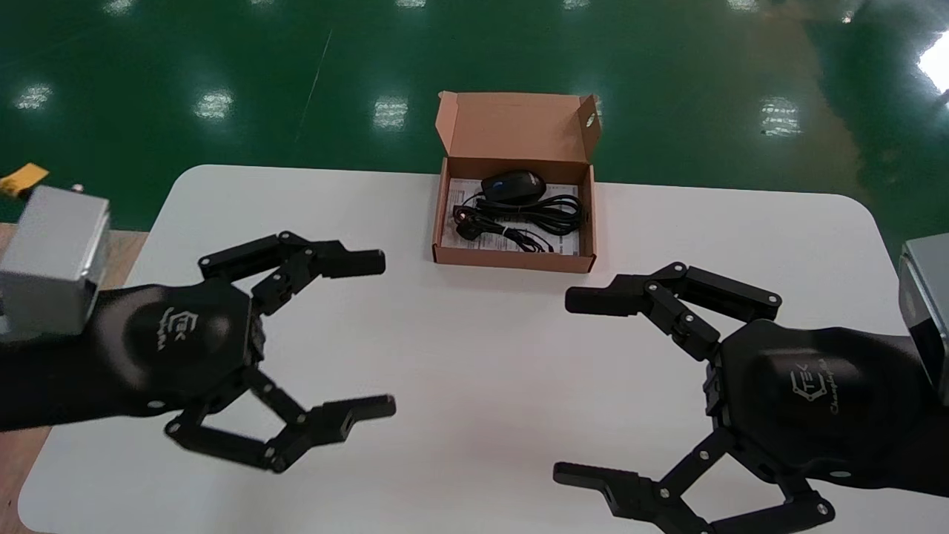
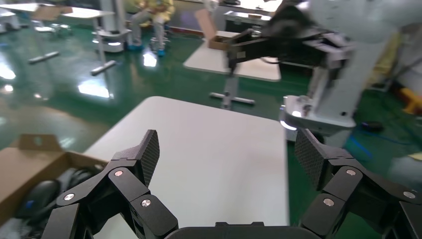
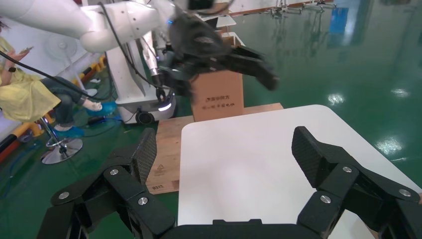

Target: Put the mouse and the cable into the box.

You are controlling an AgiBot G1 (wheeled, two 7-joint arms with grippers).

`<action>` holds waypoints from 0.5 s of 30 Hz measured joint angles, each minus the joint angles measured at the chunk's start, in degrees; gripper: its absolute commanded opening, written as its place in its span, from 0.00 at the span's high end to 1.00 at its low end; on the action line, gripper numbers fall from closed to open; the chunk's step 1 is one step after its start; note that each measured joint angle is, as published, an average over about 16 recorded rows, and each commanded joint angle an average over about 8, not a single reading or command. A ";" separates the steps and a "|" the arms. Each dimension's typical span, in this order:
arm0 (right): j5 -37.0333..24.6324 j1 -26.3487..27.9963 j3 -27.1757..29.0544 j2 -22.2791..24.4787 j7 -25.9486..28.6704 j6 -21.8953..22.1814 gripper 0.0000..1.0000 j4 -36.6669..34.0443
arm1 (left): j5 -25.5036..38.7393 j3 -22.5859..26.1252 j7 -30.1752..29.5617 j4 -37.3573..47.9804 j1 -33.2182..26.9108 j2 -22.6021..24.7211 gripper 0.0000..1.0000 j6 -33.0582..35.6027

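My left gripper (image 1: 377,335) and right gripper (image 1: 572,386) hover high over the table (image 1: 474,445), tips facing inward, fingers spread wide and empty, short of the box (image 1: 515,259) holding mouse (image 1: 513,185) and cable (image 1: 537,215).

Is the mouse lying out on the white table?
No, the mouse sits inside the open box, next to the coiled cable.
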 measured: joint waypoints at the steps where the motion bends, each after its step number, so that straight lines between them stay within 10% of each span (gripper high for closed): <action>1: 0.13 -0.14 0.07 0.04 0.18 -0.09 0.00 0.23 | -0.23 -0.53 -0.51 -0.64 0.38 -0.50 0.00 0.55; 15: 0.36 -0.36 0.16 0.10 0.37 -0.21 0.00 0.57 | -1.33 -2.81 -2.64 -3.41 2.06 -2.69 0.00 2.93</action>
